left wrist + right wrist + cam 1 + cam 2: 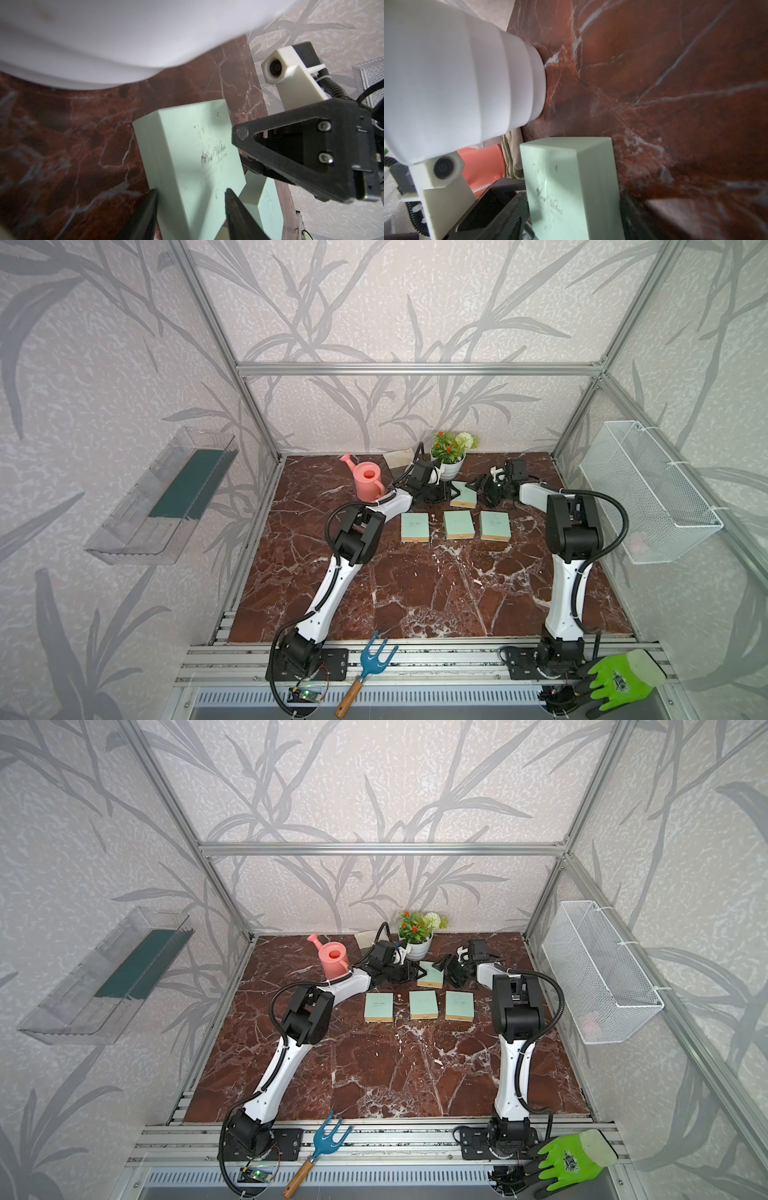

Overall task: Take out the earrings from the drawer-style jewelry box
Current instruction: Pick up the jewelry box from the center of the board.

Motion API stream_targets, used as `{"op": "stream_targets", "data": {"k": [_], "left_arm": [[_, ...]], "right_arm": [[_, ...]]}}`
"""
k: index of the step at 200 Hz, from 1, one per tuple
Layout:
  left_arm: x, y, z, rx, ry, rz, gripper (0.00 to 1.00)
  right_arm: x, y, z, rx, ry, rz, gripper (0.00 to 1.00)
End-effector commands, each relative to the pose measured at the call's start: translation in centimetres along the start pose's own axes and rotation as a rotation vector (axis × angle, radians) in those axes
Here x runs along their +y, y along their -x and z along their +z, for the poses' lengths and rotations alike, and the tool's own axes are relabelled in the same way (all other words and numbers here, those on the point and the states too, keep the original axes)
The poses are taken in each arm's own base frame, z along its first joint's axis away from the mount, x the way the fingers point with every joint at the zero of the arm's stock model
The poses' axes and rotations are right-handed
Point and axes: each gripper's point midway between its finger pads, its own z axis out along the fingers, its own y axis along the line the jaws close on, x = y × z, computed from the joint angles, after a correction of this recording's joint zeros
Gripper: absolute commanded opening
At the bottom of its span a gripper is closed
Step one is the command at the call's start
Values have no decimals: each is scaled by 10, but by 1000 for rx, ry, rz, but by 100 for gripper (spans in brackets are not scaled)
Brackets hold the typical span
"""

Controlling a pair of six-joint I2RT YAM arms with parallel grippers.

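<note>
Both arms are reaching to the back of the table and meeting at one mint-green box [463, 495]. The left gripper [191, 191] has its fingers about half apart and clamped on the box's sides. The right gripper [480, 492] is spread wider around the other end. I honestly can't tell if it's pressing or just straddling the box.

What looks like an earring [432, 516] is a tiny pale speck lying out on the marble. It's between the left and middle boxes of the row of three boxes [458, 524] in front, and it's too small to be sure about.

It's crowded back there. A white flower pot [451, 468] sits right behind the left gripper and fills a big chunk of both wrist views. A pink watering can [368, 481] stands close to the left arm, with a folded beige cloth [401, 460] between the can and the pot.

The table [415, 593] is dark red marble with white veins. It's boxed in by an aluminium frame [415, 369] and walls papered with grey leaves. A wire basket [652, 497] hangs on one wall and a clear plastic tray [162, 497] on the other. A blue garden fork [370, 659] and a green glove [619, 680] lie on the front rail.
</note>
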Motion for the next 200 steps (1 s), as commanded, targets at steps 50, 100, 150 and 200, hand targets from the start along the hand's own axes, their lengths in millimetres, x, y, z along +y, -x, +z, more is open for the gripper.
{"op": "stream_targets", "data": {"k": [50, 100, 150, 200], "left_arm": [[-57, 20, -20, -35, -101, 58, 52], [-62, 19, -22, -30, -105, 62, 52], [-70, 22, -25, -34, -120, 70, 52], [-74, 19, -27, -31, -118, 74, 52]], "right_arm": [[37, -11, -19, 12, 54, -25, 71], [42, -10, -24, 4, 57, -31, 71], [50, -11, -27, -1, 65, -38, 71], [59, -13, -30, -7, 74, -54, 66]]}}
